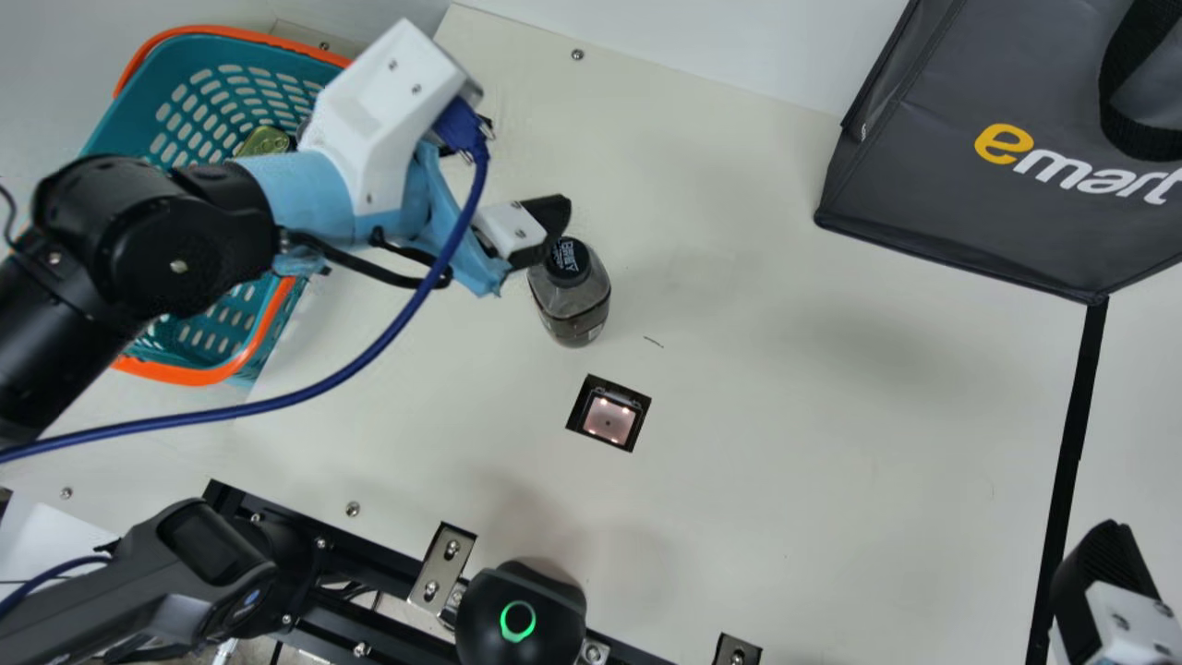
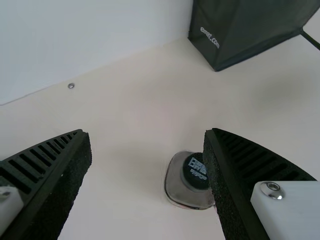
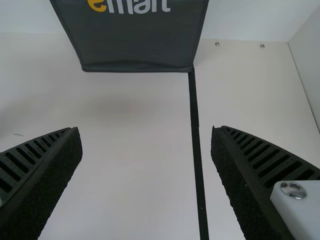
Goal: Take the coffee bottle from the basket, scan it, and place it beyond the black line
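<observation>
My left hand (image 1: pixel 513 177) is hovering released near the bottle (image 1: pixel 572 300), which is standing upright on the desk (image 1: pixel 813 480), nearer its left edge by the basket (image 1: pixel 185 374) than the black line (image 1: pixel 1069 462). My right hand (image 1: pixel 1108 582) is hanging near that line, also released.

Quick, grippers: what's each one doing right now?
Left gripper: open, holding nothing; the coffee bottle stands upright on the table close by.
Right gripper: open, holding nothing, near the black line.
</observation>
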Tool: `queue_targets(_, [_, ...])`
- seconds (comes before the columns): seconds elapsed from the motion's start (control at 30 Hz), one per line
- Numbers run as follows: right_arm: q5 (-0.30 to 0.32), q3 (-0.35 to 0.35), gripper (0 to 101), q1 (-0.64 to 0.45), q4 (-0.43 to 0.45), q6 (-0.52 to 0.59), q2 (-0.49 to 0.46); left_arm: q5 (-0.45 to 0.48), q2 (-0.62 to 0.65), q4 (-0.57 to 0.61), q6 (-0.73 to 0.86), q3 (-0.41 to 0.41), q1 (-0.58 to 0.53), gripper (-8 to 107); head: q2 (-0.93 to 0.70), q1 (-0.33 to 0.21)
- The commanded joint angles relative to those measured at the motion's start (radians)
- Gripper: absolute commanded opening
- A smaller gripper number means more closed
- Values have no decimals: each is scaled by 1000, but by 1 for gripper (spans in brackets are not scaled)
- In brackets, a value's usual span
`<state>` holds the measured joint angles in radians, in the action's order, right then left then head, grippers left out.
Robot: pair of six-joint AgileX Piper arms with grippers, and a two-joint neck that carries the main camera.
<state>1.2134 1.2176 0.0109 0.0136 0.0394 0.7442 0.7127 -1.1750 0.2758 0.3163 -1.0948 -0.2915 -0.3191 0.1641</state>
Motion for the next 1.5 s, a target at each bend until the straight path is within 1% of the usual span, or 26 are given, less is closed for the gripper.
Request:
queue_targets(0.0, [0, 0, 91, 0, 0, 0, 0, 6, 5, -1, 3, -2, 25, 90, -2, -26])
queue_targets(0.3, [0, 0, 91, 0, 0, 0, 0, 8, 51, 16, 19, 5, 120, 90, -2, -26])
queue_targets(0.87, [0, 0, 91, 0, 0, 0, 0, -78, 135, 131, 145, 78, 287, 90, -2, -26])
queue_targets(1.2, [0, 0, 91, 0, 0, 0, 0, -78, 133, 130, 145, 78, 287, 90, -2, -26])
queue_targets(1.47, [0, 0, 91, 0, 0, 0, 0, -79, 133, 130, 145, 78, 287, 90, 184, -26])
